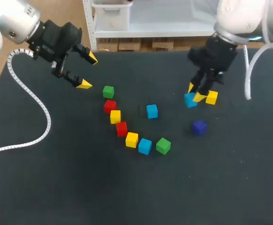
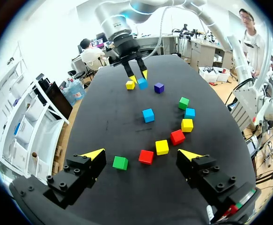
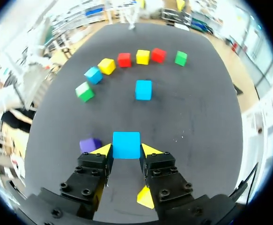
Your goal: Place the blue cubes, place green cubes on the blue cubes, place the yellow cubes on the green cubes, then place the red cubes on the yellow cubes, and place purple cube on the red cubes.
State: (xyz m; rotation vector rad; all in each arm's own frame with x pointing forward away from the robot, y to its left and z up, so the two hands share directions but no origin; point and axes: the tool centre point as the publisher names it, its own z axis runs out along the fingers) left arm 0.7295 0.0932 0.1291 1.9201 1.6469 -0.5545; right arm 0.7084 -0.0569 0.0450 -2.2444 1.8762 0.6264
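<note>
Seemingly, right gripper point(image 3: 126, 151) half-hides yellow cube point(image 3: 144, 198).

Table point(image 1: 80, 187): flat matte black top with a slightly fuzzy finish, a few pale specks and a thin dark mark near the middle. In the head view the far edge runs straight and the left edge runs diagonally. Lighting is even and diffuse from above, and shadows on the top are short and soft. A white metal shelving unit point(image 1: 173, 23) stands just behind the far edge, with brown cardboard boxes point(image 1: 131, 45) tucked under its low shelf board. The tan wood-look floor point(image 1: 73, 11) shows past the far-left corner and along the left edge. In the left wrist view, white racks point(image 2: 24, 126) stand alongside one long table edge. The room beyond is bright, with desks and people in view.
</note>
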